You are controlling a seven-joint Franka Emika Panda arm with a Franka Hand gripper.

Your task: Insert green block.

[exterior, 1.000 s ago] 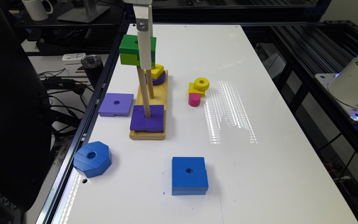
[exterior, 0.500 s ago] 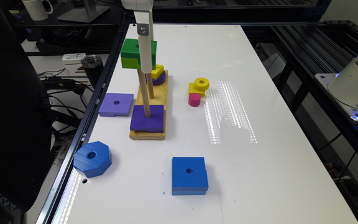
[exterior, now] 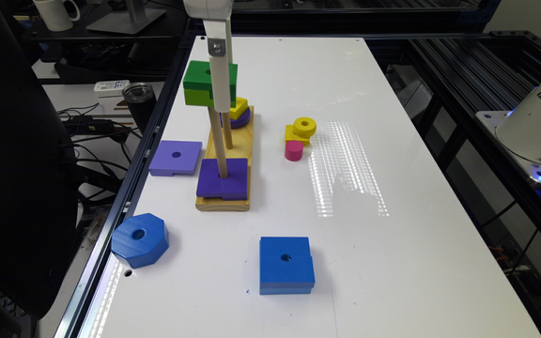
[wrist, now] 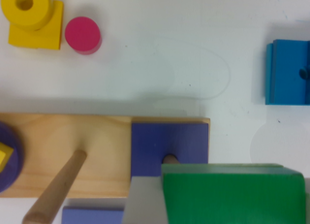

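the step in hand looks like the carry-and-align part of the insertion: the small square wooden green block [exterior: 204,83], dark green on top and lime green beneath, is held up in the air above the light wooden base board [exterior: 240,141], near the tops of the two bare wooden pegs [exterior: 218,141] that rise from it. the gripper [wrist: 145,204] is clenched on the green block; in the wrist view a grey finger [wrist: 143,200] presses flat against the block's side, and the block sits right beside the camera, well above the board. in the exterior view the white finger part crosses in front of the block, so the block's centre hole is mostly hidden there. below, the nearer peg passes through a dark purple square block [exterior: 222,178] that already lies on the board, and in the wrist view that peg's lower part shows just at the edge of the green block, its top hidden by the block. i judge that the next move calls for a slow, upright descent over the chosen peg so the block slides down without catching; which of the two pegs is meant i cannot tell. the large blue square block [exterior: 285,265] lies on the white table [exterior: 392,263], well apart from the board.
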